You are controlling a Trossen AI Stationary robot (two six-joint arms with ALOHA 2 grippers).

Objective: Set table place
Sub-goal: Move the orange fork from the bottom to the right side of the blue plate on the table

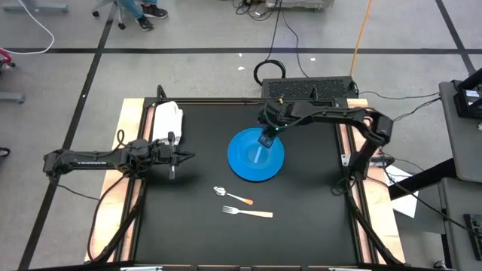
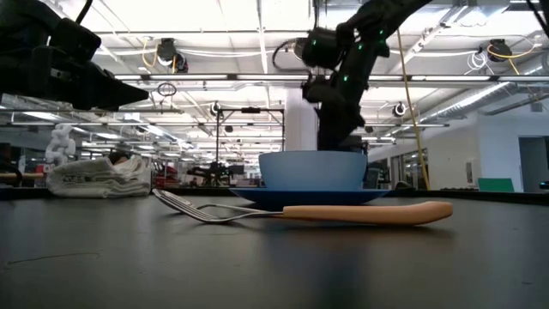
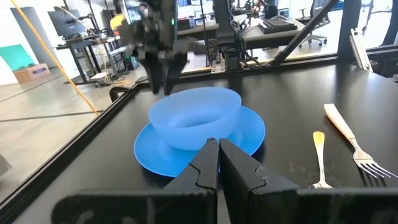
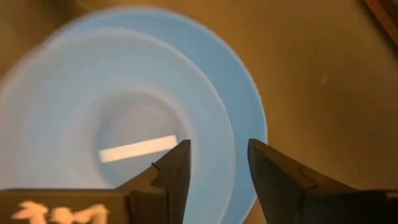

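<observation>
A blue bowl [image 1: 256, 150] stands in a blue plate [image 1: 237, 170] at the middle of the black table [image 1: 301, 218]. My right gripper [image 4: 217, 168] is open just above the bowl's far rim [image 3: 186, 93], pointing down, one finger over the inside and one over the outside; I see no touch. My left gripper [image 3: 217, 155] is shut and empty, low over the table's left part [image 1: 184, 156], pointing at the bowl. A spoon [image 1: 232, 196] and a wooden-handled fork [image 1: 248, 212] lie flat on the table nearer the front.
A white folded cloth [image 1: 167, 120] lies at the table's far left corner, beside my left arm. A black box with cables [image 1: 309, 89] stands beyond the far edge. Light wooden strips [image 1: 129, 173] run along the left and right sides.
</observation>
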